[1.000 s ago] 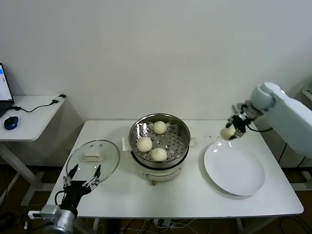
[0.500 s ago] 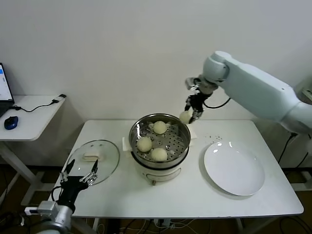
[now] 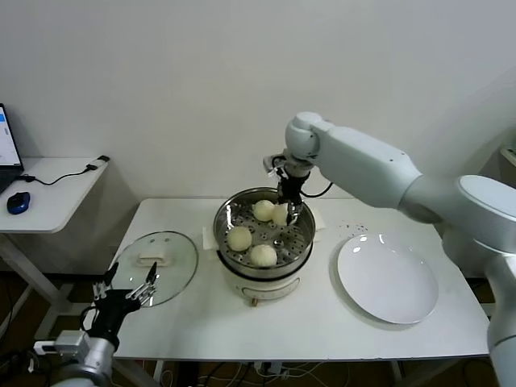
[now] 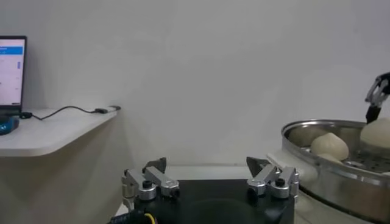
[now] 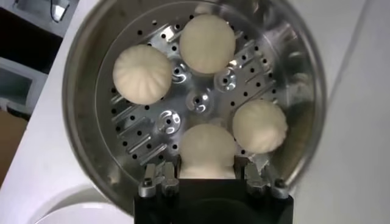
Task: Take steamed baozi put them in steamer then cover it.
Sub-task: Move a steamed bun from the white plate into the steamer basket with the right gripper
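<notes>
Head view. Centre of frame: steamer (image 3: 300,242), a shiny steel basket on a white pot base, standing on a white table (image 3: 322,330). Three steamed baozi (image 3: 239,239) lie on its perforated floor. A fourth bun (image 3: 280,214) sits at the upper right of the basket, clamped in the right gripper (image 3: 288,211), which reaches down from the white arm entering at right. Lower left of frame: cover (image 3: 155,266), a clear glass lid with a cream handle, flat on the table, well apart from the steamer. Just below it, at the table edge: left gripper (image 3: 127,289), fingers spread, holding nothing. Right of the steamer: white plate (image 3: 387,278).

Left wrist view. Bottom centre: left gripper (image 4: 210,176), jaws apart. Right edge: steamer (image 4: 323,176) wall with buns (image 4: 329,146) showing above the rim.

Right wrist view. Bottom centre: right gripper (image 5: 208,176), jaws closed on a bun (image 5: 208,149) low over the perforated floor. Three more baozi (image 5: 142,73) rest inside the steamer (image 5: 85,122) towards the middle and top of the frame.
</notes>
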